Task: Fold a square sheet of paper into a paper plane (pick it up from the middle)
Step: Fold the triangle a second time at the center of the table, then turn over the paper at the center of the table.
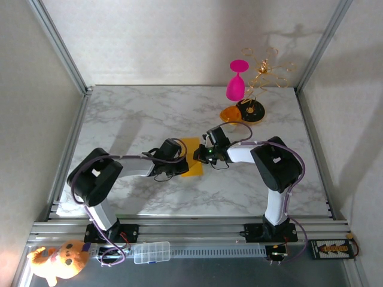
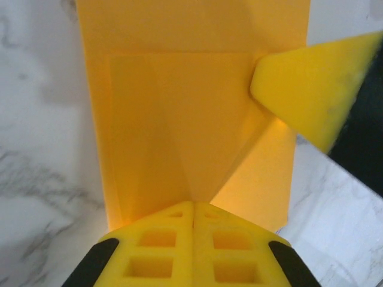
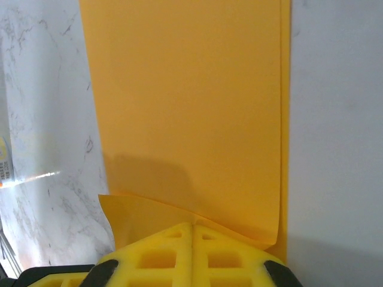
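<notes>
Noted left gripper [image 2: 192, 206] fingers pressed together at edge of thin yellow-orange paper sheet [image 2: 179, 119], flat on marbled white table [image 1: 119, 113]. Same for right gripper [image 3: 192, 226], at a curled corner; pinch not confirmable. Judged early: few creases, one diagonal flap; dart shape outstanding.

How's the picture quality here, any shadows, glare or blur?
Top external: soft even light, the gold wire ornament shadows the back wall faintly. Left wrist: the sheet of paper is sharp, a finger of the right gripper blurred at the edge. Right wrist: soft shadow on the paper above the gripper, glare streak on the marble table at left.
</notes>
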Available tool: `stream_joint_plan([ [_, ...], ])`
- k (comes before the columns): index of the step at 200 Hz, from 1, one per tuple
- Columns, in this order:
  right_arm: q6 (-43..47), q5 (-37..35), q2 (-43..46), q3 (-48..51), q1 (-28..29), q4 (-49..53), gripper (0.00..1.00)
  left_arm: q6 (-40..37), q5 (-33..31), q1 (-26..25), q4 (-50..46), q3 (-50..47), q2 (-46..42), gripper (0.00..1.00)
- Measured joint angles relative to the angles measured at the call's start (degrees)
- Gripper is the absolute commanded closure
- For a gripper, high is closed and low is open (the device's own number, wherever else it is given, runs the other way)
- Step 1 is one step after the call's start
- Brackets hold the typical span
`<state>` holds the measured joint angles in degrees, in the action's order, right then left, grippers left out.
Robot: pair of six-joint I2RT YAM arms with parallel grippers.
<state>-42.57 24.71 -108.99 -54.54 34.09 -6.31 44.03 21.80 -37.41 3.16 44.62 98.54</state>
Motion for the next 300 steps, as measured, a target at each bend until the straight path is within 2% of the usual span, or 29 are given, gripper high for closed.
stream_joint_plan([
  [75,0.0,0.5,-0.3,-0.9,0.0,1.3,0.98,-5.3,0.0,-0.1,-14.5,-0.9,-6.0,0.99],
  [111,0.5,0.6,-0.3,-1.2,0.0,1.8,0.96,-5.2,-1.1,-0.3,-19.8,2.1,-7.7,0.95],
  [132,0.7,0.4,-0.3,-2.2,0.0,3.0,0.89,-3.6,-3.0,-0.3,-18.0,5.1,-8.7,0.85],
  [176,-0.9,-2.6,4.5,-2.4,0.0,3.6,0.74,0.9,-8.1,0.6,-12.2,7.9,-8.4,0.81],
  [224,-5.3,-7.5,12.5,0.7,-0.1,2.7,0.64,3.7,-8.7,1.3,-7.9,8.2,-3.5,0.89],
  [300,-11.0,-8.2,10.6,3.6,0.0,3.4,0.63,6.3,-12.7,1.5,-5.5,9.5,2.2,0.99],
])
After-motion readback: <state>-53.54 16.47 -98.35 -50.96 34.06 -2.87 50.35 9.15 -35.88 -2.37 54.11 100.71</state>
